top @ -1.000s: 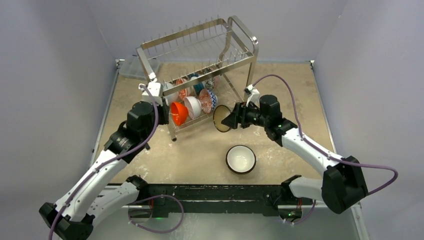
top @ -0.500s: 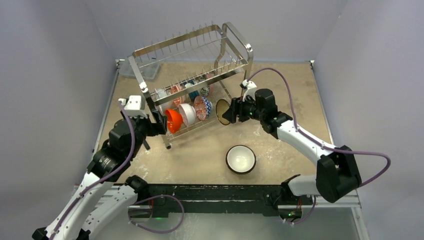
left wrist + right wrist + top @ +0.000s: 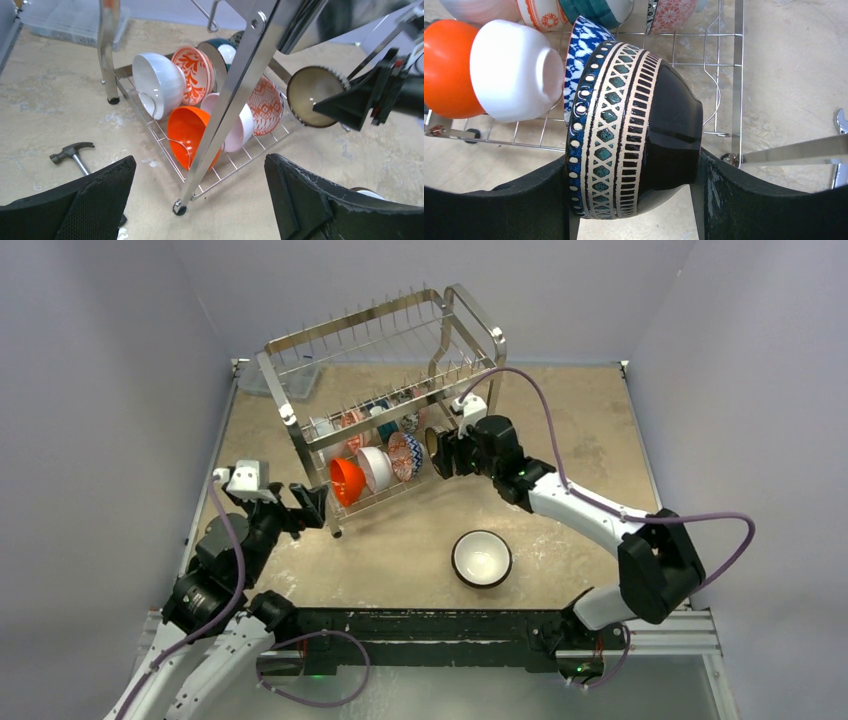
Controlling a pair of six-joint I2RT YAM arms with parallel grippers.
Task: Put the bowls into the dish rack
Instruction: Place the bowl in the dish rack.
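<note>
Two bowls are not yet in the dish rack (image 3: 385, 380). The dark bowl (image 3: 634, 130), with a patterned band, is clamped rim-to-base in the right claw (image 3: 443, 455) just beside the open end of the lower tier. The white-inside bowl (image 3: 481, 558) sits on the desk (image 3: 590, 430), well apart from the rack. The left claw (image 3: 312, 504) hangs wide open near the rack's front leg, gripping nothing.

Nothing braces the rack, so a push from the dark bowl could slide it or jolt the orange bowl (image 3: 192, 132) and its neighbours off their prongs. The glaze looks slick, and the bowl may twist in the grip if its rim catches a wire. The blue-patterned bowl (image 3: 584, 55) stands right behind it, so a hard entry might knock the two together.

From above, the right claw covers most of the dark bowl. The upper tier's wires screen the back row, so those bowls cannot be counted. Whether the dark bowl touches the rack is unclear.
</note>
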